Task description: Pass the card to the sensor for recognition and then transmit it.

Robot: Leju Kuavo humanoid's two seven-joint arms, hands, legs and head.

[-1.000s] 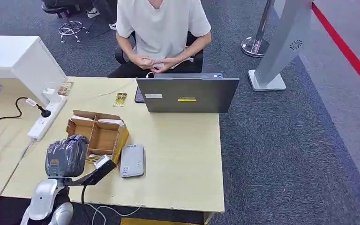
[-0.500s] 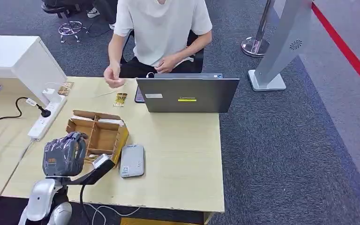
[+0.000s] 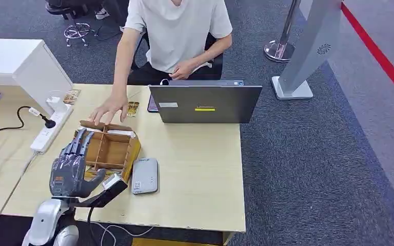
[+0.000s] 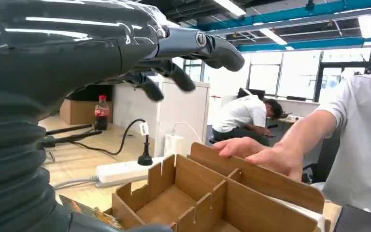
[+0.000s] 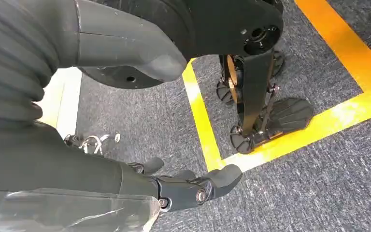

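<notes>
My left hand (image 3: 72, 164) hovers at the near left corner of a brown cardboard divider box (image 3: 110, 148), its fingers (image 4: 174, 72) spread and holding nothing. A person's hand (image 3: 106, 110) rests on the box's far wall (image 4: 256, 176). A yellow patterned card (image 3: 132, 108) lies on the desk just beyond that hand. More colourful cards (image 4: 84, 212) lie by the box's near side. The grey-white sensor pad (image 3: 144, 175) lies flat to the right of the box. My right hand (image 5: 193, 186) hangs over the carpet, empty, with its fingers loosely apart.
A grey laptop (image 3: 205, 102) stands open at the desk's far edge, in front of the seated person (image 3: 177, 31). A white power strip (image 3: 48, 130) with a black plug lies to the left of the box. A white cabinet (image 3: 25, 64) stands at far left.
My left hand has gone from curled to spread, fingers reaching to the box. The person's hand came from the lap across the desk onto the box's far wall.
</notes>
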